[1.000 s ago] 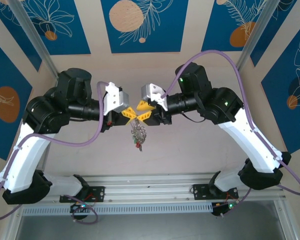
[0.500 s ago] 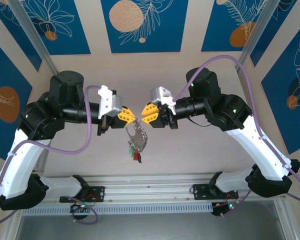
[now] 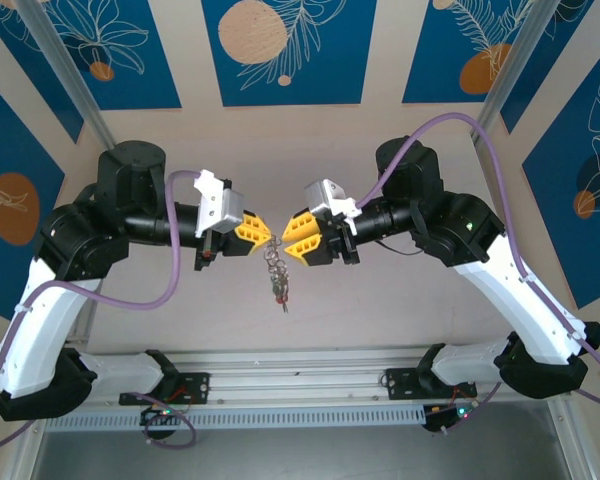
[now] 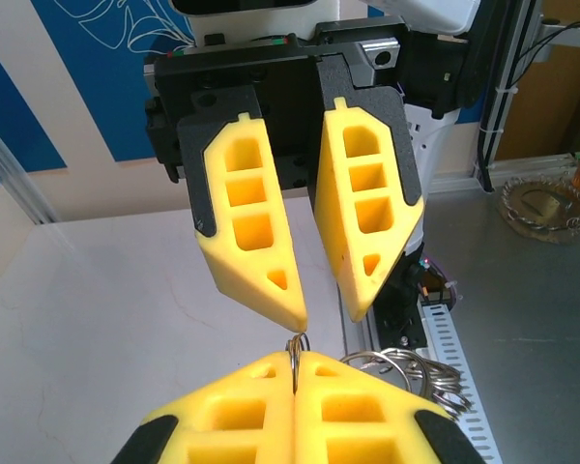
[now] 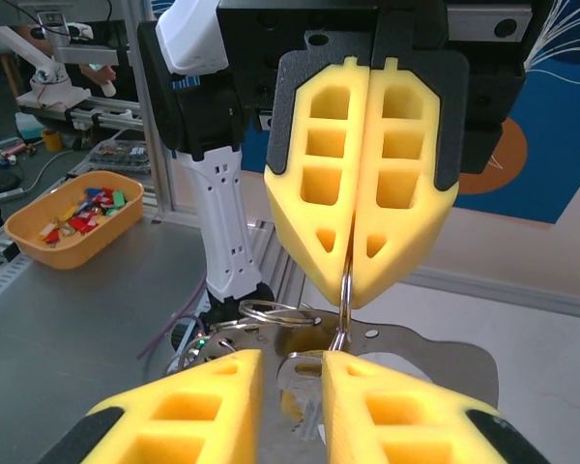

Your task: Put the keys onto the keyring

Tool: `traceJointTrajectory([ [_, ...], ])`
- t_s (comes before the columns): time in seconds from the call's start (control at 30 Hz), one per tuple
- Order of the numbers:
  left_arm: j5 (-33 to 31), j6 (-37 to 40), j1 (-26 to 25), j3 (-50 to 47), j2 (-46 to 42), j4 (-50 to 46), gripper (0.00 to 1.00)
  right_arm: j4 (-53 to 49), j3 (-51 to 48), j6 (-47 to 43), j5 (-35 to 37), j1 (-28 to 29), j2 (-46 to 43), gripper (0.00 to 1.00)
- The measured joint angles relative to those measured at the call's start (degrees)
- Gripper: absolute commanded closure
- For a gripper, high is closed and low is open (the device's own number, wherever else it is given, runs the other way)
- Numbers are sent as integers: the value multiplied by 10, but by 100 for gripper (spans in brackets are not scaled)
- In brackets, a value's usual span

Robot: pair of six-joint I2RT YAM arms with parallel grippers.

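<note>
the two arms meet nose to nose above the middle of the pale surface [image 3: 400,300]. the left tool [image 3: 261,234] has its yellow fingers pressed flat together, and the thin wire of the keyring [image 4: 297,345] is pinched in the seam at their tips. in the left wrist view a small arc of that wire pokes out just beyond the seam.

the right tool [image 3: 292,239] faces it tip to tip, near but apart. its two fingers are parted by a modest gap, narrower at the tips than at the base, and they grip nothing that can be made out. in the right wrist view the wire drops from the left tool's closed tips and passes into the gap between the right tool's fingers. whether it touches either finger there i cannot tell.

the keys [image 3: 279,280] hang in a narrow bunch below the pinch, strung down through a few linked silvery rings. from above they sit between the two tools and a little toward the arm bases. the single keys are too small to tell apart.

off to one side in the right wrist view, an orange bowl [image 5: 72,227] of small coloured pieces sits on a grey bench.
</note>
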Motion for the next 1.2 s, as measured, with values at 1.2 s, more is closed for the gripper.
traceJointTrajectory([
  [1.2, 20, -15, 0, -15, -10, 7, 100, 41, -16, 23, -19, 0, 13, 99],
])
